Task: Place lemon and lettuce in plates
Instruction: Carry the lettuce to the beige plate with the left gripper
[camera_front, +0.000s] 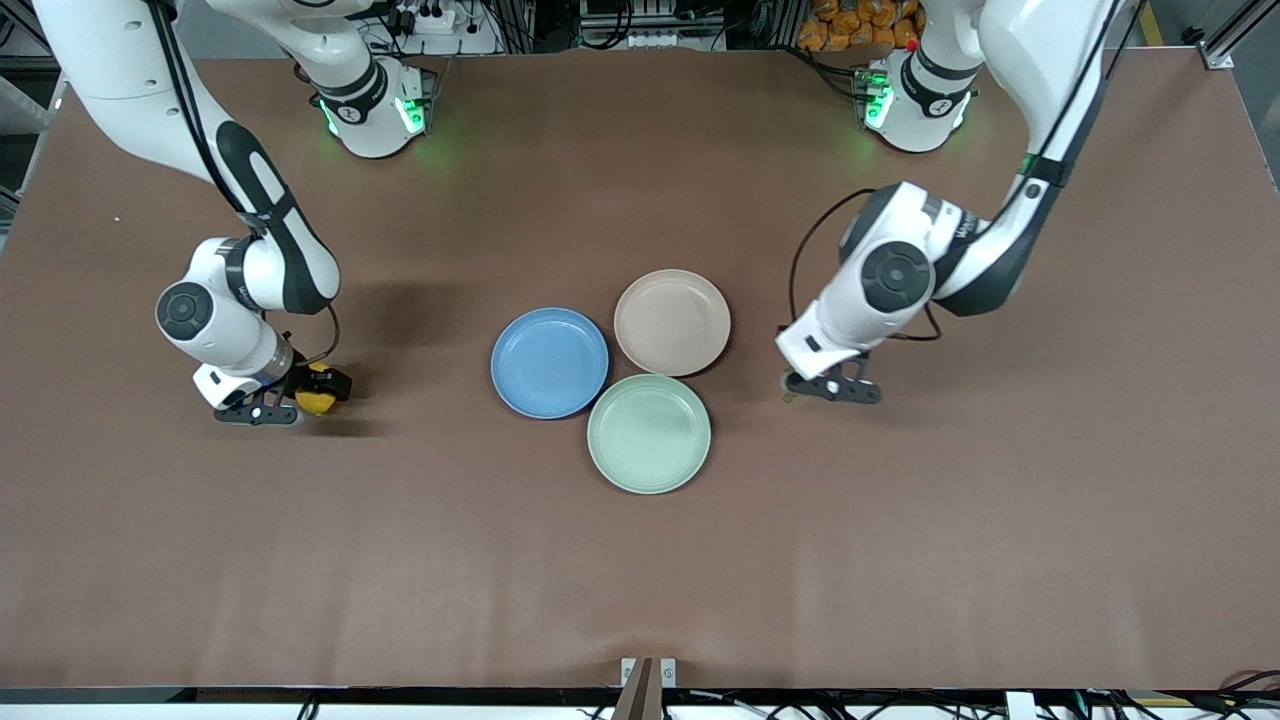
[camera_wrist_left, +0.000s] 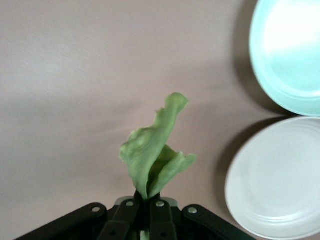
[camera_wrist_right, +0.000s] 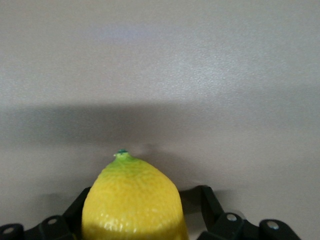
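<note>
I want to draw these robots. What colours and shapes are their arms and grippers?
Both arms are glossy white with rounded joints, dark grey round caps and black bands. A thin black cable loops beside each wrist. Green lights glow at the bases. The left gripper and right gripper are black, with two slim fingers.

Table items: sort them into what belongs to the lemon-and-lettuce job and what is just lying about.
Job:
- small yellow oval lemon, on the table between right gripper's open fingers
- ruffled green lettuce leaf, in left gripper
- round blue plate
- round beige-pink plate

Lying about:
- round mint-green plate
</note>
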